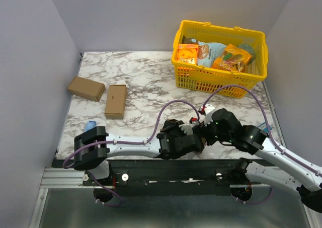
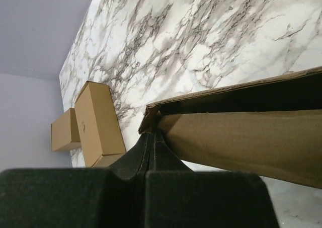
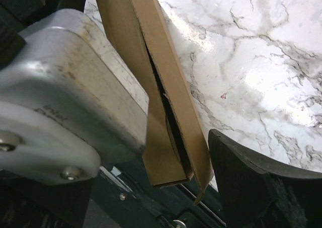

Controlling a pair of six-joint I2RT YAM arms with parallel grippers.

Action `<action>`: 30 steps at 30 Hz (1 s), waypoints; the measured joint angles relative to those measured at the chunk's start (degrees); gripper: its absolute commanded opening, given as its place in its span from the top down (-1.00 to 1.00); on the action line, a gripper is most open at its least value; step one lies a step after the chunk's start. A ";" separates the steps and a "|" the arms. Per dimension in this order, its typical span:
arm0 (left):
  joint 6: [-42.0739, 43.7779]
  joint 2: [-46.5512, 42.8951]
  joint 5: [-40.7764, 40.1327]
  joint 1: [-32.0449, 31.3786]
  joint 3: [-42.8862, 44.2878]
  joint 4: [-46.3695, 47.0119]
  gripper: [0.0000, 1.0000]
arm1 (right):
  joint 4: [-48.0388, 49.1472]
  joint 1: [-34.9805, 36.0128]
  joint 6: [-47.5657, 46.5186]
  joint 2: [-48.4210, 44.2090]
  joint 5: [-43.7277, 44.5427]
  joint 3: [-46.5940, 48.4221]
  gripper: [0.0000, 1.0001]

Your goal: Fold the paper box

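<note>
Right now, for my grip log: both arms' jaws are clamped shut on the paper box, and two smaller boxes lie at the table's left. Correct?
Not quite. Only the left jaws are shut on the paper box; the right jaws stand open around its edge, as the right wrist view shows.

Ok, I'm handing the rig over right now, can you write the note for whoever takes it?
Left gripper: shut, pinching a corner of the paper box.
Right gripper: open, fingers either side of the box's layered panels, not clamping.
Box: held up on edge by the left gripper, above the table.
Done: box picked up, panels doubled together.
Left: form the sides, tuck flaps and tabs.
</note>
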 measured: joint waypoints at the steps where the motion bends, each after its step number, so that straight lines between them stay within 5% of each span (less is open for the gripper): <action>1: 0.11 0.00 0.04 0.00 0.00 -0.02 1.00 | 0.09 0.74 0.39 0.35 1.05 0.00 -0.79; 6: 0.26 -0.13 0.42 0.15 0.04 -0.33 1.00 | 0.52 4.90 2.36 2.29 5.35 0.00 -0.58; 13: 0.15 -0.22 0.48 0.81 0.02 -0.87 1.00 | 0.44 8.92 5.18 4.57 9.05 1.03 0.14; 30: -1.11 -7.17 -0.02 3.52 -7.30 0.50 1.00 | 8.26 10.97 -1.51 13.40 9.38 4.11 0.24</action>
